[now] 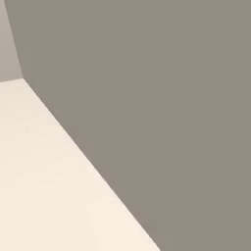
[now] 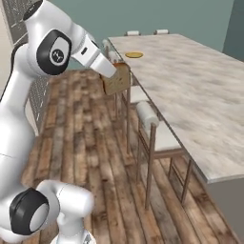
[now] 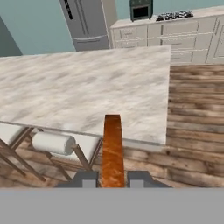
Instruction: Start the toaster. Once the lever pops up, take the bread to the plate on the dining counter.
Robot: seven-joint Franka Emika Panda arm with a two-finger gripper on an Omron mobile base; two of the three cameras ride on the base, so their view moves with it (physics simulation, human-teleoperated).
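In the hand view the brown toasted bread [image 3: 112, 151] stands edge-on between my gripper's [image 3: 112, 178] two dark fingers, which are shut on it. The right base view shows the bread [image 2: 116, 78] held in the air beside the dining counter [image 2: 190, 95], above the stools. The small yellow plate [image 2: 134, 55] lies on the counter's far end, beyond and to the right of the bread. In the hand view the dining counter [image 3: 87, 92] spreads ahead of the bread, its near edge just past the slice. The toaster is out of view.
Wooden stools with white cushions [image 2: 152, 128] line the counter's near side above the plank floor [image 2: 95, 143]. Cream drawers [image 3: 175, 39], a grey fridge [image 3: 85, 22] and a dark oven [image 3: 141, 9] stand behind the counter. A grey wall [image 1: 147, 98] and a cream surface [image 1: 44, 186] show in the left base view.
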